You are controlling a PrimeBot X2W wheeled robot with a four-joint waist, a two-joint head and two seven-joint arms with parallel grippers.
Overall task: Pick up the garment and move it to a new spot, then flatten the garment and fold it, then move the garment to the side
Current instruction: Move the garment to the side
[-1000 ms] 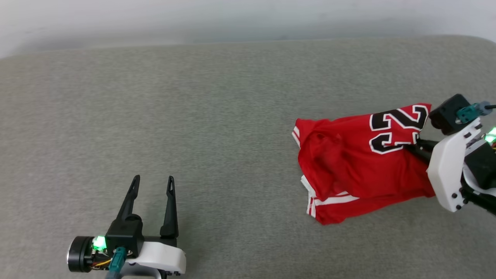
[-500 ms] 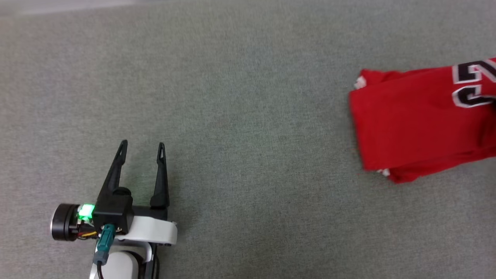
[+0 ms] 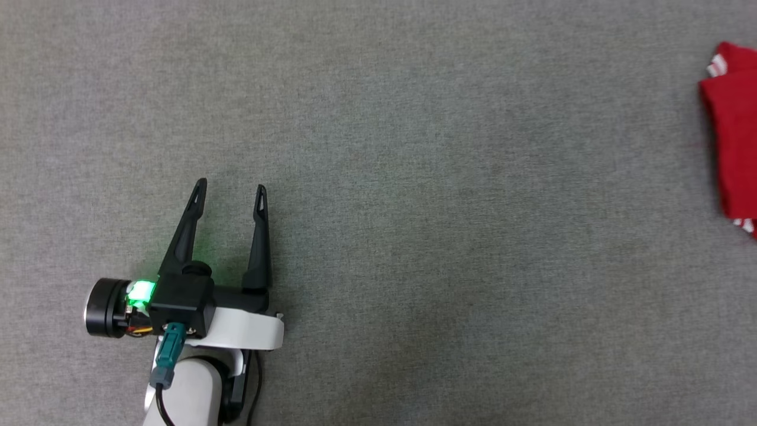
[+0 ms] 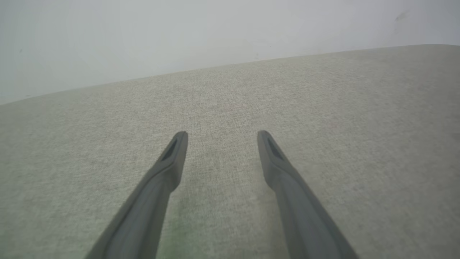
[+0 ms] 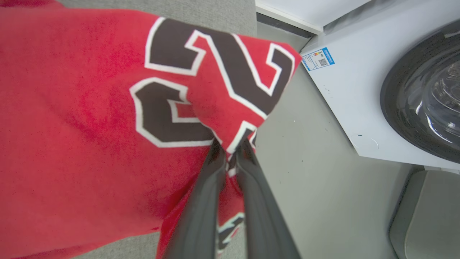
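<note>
The garment point(image 5: 90, 118), a red jersey with a black, white-outlined number, fills the left of the right wrist view. My right gripper point(image 5: 231, 147) is shut on a fold of it at the printed number, and the cloth hangs and drapes from the pinch. In the head view only the garment's red edge point(image 3: 733, 160) with striped trim shows at the far right. My left gripper point(image 3: 229, 189) hovers above the grey fabric surface point(image 3: 414, 236), open with nothing between its fingers point(image 4: 172, 162), far left of the garment.
Beyond the surface's edge the right wrist view shows a grey floor point(image 5: 316, 187) and a white washing machine point(image 5: 363, 93) with a dark round door. A pale wall point(image 4: 179, 36) rises behind the surface in the left wrist view.
The head camera has swung left and down, so the garment and right arm slid toward the right edge of its picture. The left gripper keeps its open pose.
</note>
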